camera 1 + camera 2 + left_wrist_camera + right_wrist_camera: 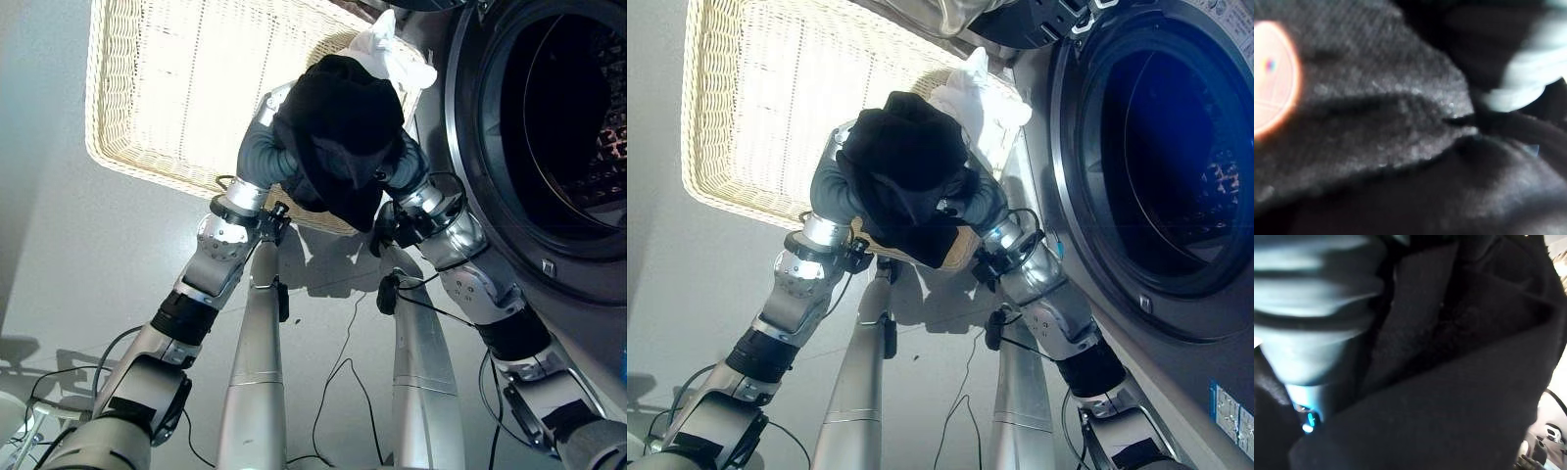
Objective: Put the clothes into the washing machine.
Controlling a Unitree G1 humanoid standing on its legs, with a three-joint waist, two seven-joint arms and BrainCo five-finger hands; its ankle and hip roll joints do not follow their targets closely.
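Note:
A bundled black garment (343,127) hangs between my two arms, over the near right corner of the wicker basket (176,88). It drapes over both hands, so their fingers are hidden. My left hand's ribbed cover (258,157) shows at the garment's left side and my right hand's cover (409,168) at its right side. Both wrist views look onto dark cloth (1400,147) from very close. A white cloth (392,54) lies in the basket corner just behind the black bundle. The washing machine's open round drum (573,127) is directly to the right.
The basket sits on a pale grey floor (59,255). The washer's chrome door ring (468,196) stands close beside my right forearm. More cloth (965,12) shows at the top edge, behind the basket.

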